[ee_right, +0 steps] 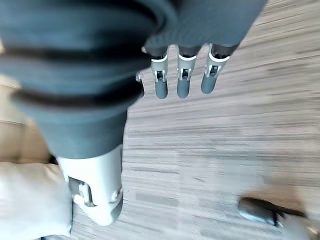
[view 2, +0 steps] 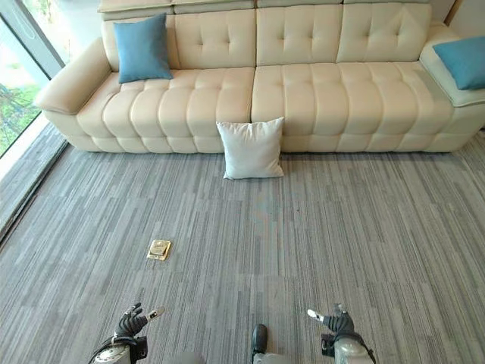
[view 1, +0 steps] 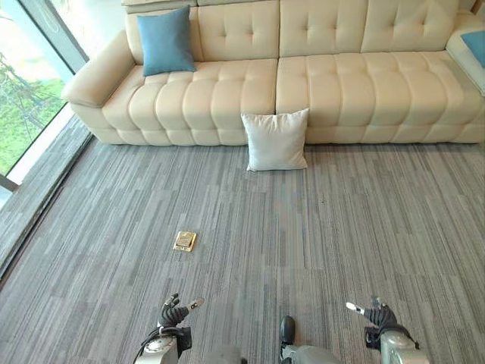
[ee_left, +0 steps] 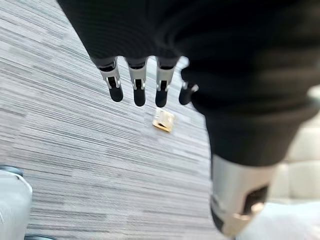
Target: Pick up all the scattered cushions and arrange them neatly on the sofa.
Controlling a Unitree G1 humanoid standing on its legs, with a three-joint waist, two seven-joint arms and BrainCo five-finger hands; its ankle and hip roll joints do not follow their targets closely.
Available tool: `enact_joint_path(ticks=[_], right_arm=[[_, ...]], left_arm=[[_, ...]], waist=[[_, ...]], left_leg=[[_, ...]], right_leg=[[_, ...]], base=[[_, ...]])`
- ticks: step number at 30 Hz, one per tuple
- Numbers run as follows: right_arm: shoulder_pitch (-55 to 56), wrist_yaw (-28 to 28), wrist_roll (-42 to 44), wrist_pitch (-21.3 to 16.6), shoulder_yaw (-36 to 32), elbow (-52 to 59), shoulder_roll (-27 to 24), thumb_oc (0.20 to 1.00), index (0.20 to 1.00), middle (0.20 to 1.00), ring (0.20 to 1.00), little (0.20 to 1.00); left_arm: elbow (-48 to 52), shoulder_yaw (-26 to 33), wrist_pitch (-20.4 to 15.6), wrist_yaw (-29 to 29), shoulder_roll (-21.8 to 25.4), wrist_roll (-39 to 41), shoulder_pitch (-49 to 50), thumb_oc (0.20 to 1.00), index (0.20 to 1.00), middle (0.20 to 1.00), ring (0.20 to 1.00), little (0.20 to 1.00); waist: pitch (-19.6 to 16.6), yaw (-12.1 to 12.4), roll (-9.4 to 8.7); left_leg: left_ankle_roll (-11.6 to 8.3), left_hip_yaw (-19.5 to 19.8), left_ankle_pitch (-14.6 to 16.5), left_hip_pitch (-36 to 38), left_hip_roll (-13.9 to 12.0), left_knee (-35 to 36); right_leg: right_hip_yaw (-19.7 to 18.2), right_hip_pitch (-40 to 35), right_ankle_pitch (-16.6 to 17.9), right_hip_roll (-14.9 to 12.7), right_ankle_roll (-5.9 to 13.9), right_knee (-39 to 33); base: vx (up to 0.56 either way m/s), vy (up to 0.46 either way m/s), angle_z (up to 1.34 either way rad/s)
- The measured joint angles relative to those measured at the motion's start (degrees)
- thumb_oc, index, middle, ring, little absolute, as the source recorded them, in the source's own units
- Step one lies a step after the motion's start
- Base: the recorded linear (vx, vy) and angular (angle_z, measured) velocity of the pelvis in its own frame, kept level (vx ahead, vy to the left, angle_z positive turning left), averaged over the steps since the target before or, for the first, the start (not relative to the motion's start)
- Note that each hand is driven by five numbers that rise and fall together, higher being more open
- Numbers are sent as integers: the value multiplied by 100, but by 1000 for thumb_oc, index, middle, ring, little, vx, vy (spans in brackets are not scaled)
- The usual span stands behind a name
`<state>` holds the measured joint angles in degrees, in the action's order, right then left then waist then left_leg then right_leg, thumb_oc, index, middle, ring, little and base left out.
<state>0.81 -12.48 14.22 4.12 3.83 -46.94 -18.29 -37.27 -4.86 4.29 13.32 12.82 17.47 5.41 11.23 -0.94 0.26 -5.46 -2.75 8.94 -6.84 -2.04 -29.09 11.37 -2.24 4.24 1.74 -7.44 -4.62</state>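
A white cushion (view 1: 276,140) stands on the grey carpet, leaning against the front of the cream sofa (view 1: 341,83) near its middle. One blue cushion (view 1: 165,40) is propped upright against the sofa's backrest at the left end. Another blue cushion (view 2: 462,61) lies on the sofa's right end. My left hand (view 1: 173,312) and right hand (view 1: 381,315) hang low near the bottom edge, far from the sofa. Both are open and hold nothing. In the wrist views the left hand's fingers (ee_left: 139,90) and the right hand's fingers (ee_right: 182,82) are relaxed over bare carpet.
A small brass floor plate (view 1: 185,241) is set into the carpet ahead of my left hand, and shows past the fingers as the plate (ee_left: 163,120). A glass wall (view 1: 34,91) runs along the left side. Open carpet lies between me and the sofa.
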Motion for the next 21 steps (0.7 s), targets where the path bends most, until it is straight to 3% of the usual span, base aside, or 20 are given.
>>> enact_joint_path(ticks=[2, 4, 6, 7, 9, 11, 13, 14, 16, 17, 18, 19, 21], right_arm=[[8, 5, 41, -1, 25, 9, 51, 1000, 1000, 1000, 1000, 1000], [8, 1, 39, 6, 61, 8, 56, 1000, 1000, 1000, 1000, 1000], [30, 0, 38, 15, 75, 6, 60, 1000, 1000, 1000, 1000, 1000], [83, -6, 34, 24, 199, 8, 52, 1000, 1000, 1000, 1000, 1000], [108, 2, 32, 26, 223, 6, 64, 1000, 1000, 1000, 1000, 1000], [126, -14, 30, 48, 207, -2, 65, 1000, 1000, 1000, 1000, 1000], [156, -7, 28, 89, 205, -3, 62, 1000, 1000, 1000, 1000, 1000], [125, 5, -16, 111, 185, 2, 70, 1000, 1000, 1000, 1000, 1000], [194, 7, -78, 118, 181, 8, 80, 1000, 1000, 1000, 1000, 1000], [323, 19, -81, 130, 143, 4, 105, 1000, 1000, 1000, 1000, 1000], [343, 20, -85, 120, 120, -25, 126, 1000, 1000, 1000, 1000, 1000], [367, 37, -96, 129, 154, -9, 157, 1000, 1000, 1000, 1000, 1000], [352, 77, -183, 131, 232, 35, 170, 1000, 1000, 1000, 1000, 1000]], left_arm=[[10, -8, 6, -5, 16, -1, -52, 1000, 1000, 1000, 1000, 1000], [5, -9, 15, -4, 21, -4, -61, 1000, 1000, 1000, 1000, 1000], [9, -12, 15, -4, 24, -4, -62, 1000, 1000, 1000, 1000, 1000], [-6, -11, 25, 2, 24, -6, -52, 1000, 1000, 1000, 1000, 1000], [-3, -16, 42, 6, 22, -8, -2, 1000, 1000, 1000, 1000, 1000], [-83, -13, 112, 22, 25, -11, 52, 1000, 1000, 1000, 1000, 1000], [-136, -11, 144, 26, 29, -11, 101, 1000, 1000, 1000, 1000, 1000], [-151, 10, 168, 31, 28, -11, 165, 1000, 1000, 1000, 1000, 1000], [-165, 6, 174, 33, 36, -12, 194, 1000, 1000, 1000, 1000, 1000], [-155, -27, 170, 30, 75, -15, 177, 1000, 1000, 1000, 1000, 1000], [-183, -31, 162, 34, 73, -16, 209, 1000, 1000, 1000, 1000, 1000], [-162, -36, 174, 33, 122, -23, 158, 1000, 1000, 1000, 1000, 1000], [-142, -84, 176, 32, 214, -41, 111, 1000, 1000, 1000, 1000, 1000]], waist=[[39, -9, -78], [78, -35, -132], [92, -40, -139], [97, -39, -163], [116, -20, -172], [143, -26, -101], [118, 5, -20], [83, 23, 62], [-3, 26, 80], [-87, 25, 20], [-96, 2, 23], [-117, 0, -10], [-140, -36, 36]], left_leg=[[126, -113, -114, 5, 65, 1013], [151, -82, -488, 17, 84, 2122], [116, -71, -767, -48, 70, 2499], [80, 76, -1074, 12, 90, 2989], [80, 253, -1314, -50, 69, 3270], [55, 202, -1470, -196, 53, 3352], [52, 226, -1478, -234, 38, 3324], [90, 222, -1459, -146, 33, 3310], [329, 167, -1666, -110, 140, 3258], [576, 10, -1708, -14, 333, 3190], [667, -49, -1652, 21, 373, 3208], [826, -130, -1543, 185, 504, 3286], [1028, -158, -1593, 328, 592, 3359]], right_leg=[[27, -112, -69, -20, 5, -1], [94, -245, -192, -19, 139, -6], [101, -322, -277, -18, 218, -6], [169, -387, -331, -11, 240, -8], [147, -481, -424, -12, 229, -10], [164, -623, -621, -10, 399, -47], [119, -676, -644, -13, 341, -48], [-9, -817, -837, -29, 461, -45], [-59, -899, -902, -161, 556, -44], [-188, -933, -1064, -362, 744, 79], [-210, -881, -1180, -446, 790, 308], [-316, -521, -1386, -636, 1007, 1185], [-493, 225, -1677, -858, 1155, 2860]], base=[[257, -6, -3], [258, 17, 7], [186, 21, 19], [308, 85, 19], [372, 127, 16], [468, 197, 9], [483, 211, -21], [320, 163, -32], [471, 262, -26], [587, 363, -17], [328, 264, -33], [189, 178, -34], [137, 167, -20]])
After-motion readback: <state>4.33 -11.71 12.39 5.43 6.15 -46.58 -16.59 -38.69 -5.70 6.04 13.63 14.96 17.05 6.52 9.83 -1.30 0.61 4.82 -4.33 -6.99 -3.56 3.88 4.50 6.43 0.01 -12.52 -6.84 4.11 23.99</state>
